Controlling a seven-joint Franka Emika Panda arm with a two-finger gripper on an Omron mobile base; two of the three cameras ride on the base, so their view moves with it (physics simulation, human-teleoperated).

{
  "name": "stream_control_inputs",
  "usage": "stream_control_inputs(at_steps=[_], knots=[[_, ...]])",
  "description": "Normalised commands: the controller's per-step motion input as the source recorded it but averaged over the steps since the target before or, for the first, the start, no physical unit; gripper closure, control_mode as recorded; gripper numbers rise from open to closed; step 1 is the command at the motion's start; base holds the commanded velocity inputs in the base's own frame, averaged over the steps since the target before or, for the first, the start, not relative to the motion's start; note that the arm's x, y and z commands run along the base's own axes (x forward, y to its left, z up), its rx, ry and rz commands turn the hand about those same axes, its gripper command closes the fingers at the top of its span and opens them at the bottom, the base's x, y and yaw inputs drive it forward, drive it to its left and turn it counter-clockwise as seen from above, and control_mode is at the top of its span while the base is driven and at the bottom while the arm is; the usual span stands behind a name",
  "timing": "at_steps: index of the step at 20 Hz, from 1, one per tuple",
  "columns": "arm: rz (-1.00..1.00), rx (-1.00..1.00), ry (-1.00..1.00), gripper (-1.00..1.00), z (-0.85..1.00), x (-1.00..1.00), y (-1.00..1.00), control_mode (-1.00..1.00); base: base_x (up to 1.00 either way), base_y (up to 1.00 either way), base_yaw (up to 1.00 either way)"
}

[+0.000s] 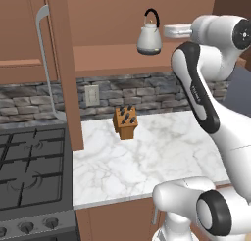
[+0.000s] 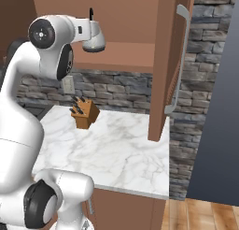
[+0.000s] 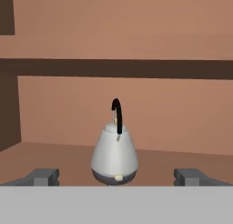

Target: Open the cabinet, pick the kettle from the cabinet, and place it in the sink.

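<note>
The cabinet [image 1: 110,59] stands open, its left door [image 1: 63,73] and right door [image 2: 164,61] swung out towards me with their silver bar handles. On its lower shelf sits the silver-grey kettle [image 1: 149,36] with a black arched handle, also seen as the kettle [image 2: 94,37] and the kettle [image 3: 114,155]. My gripper [image 3: 116,177] is open and level with the kettle, a little short of it. The fingertips [image 3: 43,176] stand wide on either side of it and touch nothing. In the left base view the gripper [image 1: 169,31] is just right of the kettle. The sink is out of view.
Below the cabinet lies a white marble counter [image 1: 162,152] with a wooden knife block [image 1: 125,121] near the stone backsplash [image 1: 147,93]. A black gas stove [image 1: 29,166] is at the left. A dark tall panel [image 2: 219,131] borders the counter on the right.
</note>
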Motion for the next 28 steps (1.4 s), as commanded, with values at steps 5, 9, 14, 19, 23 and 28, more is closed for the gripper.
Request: stream_control_inputs(at_steps=[5, 9, 14, 19, 23, 28], knots=[[0.00, 0.00, 0.00, -1.00, 0.00, 0.23, 0.06, -1.00, 0.00, 0.00, 0.00], [0.02, 0.00, 0.00, -1.00, 0.00, 0.21, 0.08, -1.00, 0.00, 0.00, 0.00], [0.04, 0.00, 0.00, -1.00, 0.00, 0.24, 0.09, -1.00, 0.00, 0.00, 0.00], [0.05, 0.00, 0.00, -1.00, 0.00, 0.22, 0.00, -1.00, 0.00, 0.00, 0.00], [0.04, 0.00, 0.00, -1.00, 0.00, 0.15, -0.02, -1.00, 0.00, 0.00, 0.00], [0.02, 0.00, 0.00, -1.00, 0.00, 0.16, -0.01, -1.00, 0.00, 0.00, 0.00]])
